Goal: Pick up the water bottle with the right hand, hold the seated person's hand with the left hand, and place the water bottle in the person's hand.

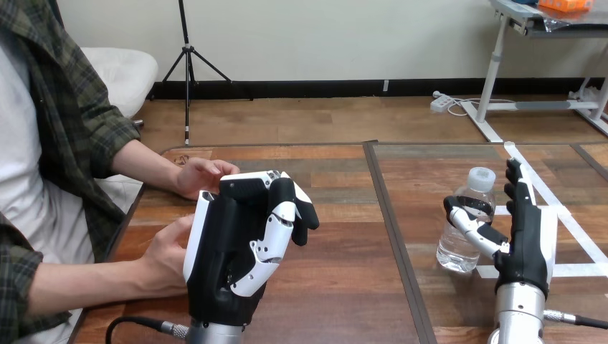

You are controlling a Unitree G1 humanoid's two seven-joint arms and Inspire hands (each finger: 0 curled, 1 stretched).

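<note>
A clear water bottle [462, 240] with a white cap stands upright on the right half of the wooden table [344, 287]. My right hand [529, 240] stands just right of it, fingers straight and pointing away from me, thumb stretched across the bottle's near side and touching it. My left hand [226, 251] is raised over the table's left part, its fingers loosely bent and closed on nothing. The person's nearer hand [166, 251] rests at its left edge, touching or just behind it. The person's farther hand [204, 175] is at my left hand's top edge, touching or just behind it.
A dark seam [391, 222] splits the table into left and right panels. White tape lines [566, 229] run across the right panel beside and behind my right hand. The person sits at the left side, forearms over the table's left edge.
</note>
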